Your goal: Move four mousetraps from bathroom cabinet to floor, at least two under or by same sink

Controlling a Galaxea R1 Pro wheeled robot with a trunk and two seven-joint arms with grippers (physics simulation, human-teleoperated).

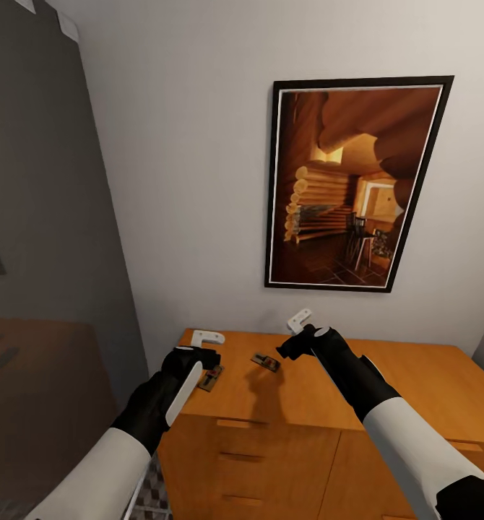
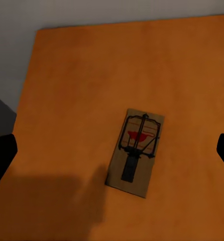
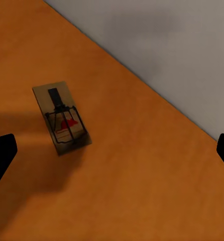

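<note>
Two mousetraps lie flat on the cabinet [image 1: 386,379] top: the left mousetrap [image 1: 211,378] below the spread, empty left gripper [image 1: 199,355], the right mousetrap [image 1: 265,362] beside the spread, empty right gripper [image 1: 289,348]. Wrist views reveal each trap's red printed mouse; the head view adds a framed picture [image 1: 354,184].

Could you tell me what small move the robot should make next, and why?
Probably lower the left hand straight down over the mousetrap and close on it. The trap lies flat on the cabinet top, between the open fingers with nothing held. The right hand hangs open above the other mousetrap.
</note>
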